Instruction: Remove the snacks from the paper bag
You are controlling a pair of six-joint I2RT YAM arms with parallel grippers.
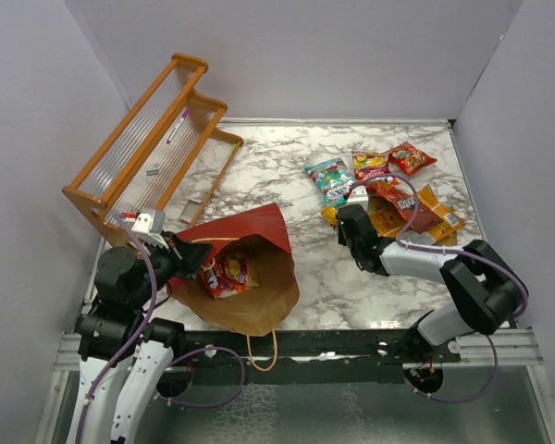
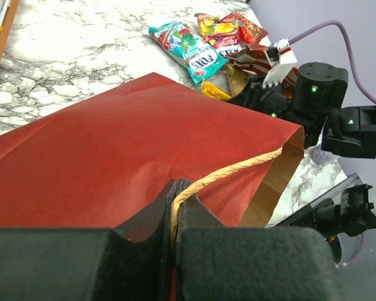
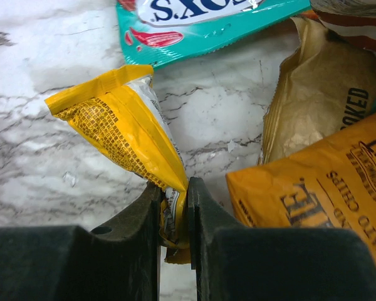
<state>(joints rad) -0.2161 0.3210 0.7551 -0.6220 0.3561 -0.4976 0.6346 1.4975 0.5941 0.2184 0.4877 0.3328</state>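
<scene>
L hand (image 2: 176, 199) nips bag twine (image 2: 238, 169); R hand (image 3: 174, 204) nips yellow packet (image 3: 116, 128) by chip bag (image 3: 319, 200).

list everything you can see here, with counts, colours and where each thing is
paper bag: 1, red outside, brown inside, lying near left, mouth toward the arms
red packet: 1, red, inside the bag's mouth
teal packet: 1, teal, right of centre
red packets: 2, red, far right, beyond the chip bag
chip bag: 1 for certain, orange, right side
yellow packet: 1, yellow, in the right jaws
wooden rack: 1, orange-brown, far left
table: 1, white marble
left arm: 1, black, jaws shut on the bag's twine handle
right arm: 1, black and grey, jaws shut on the yellow packet
</scene>
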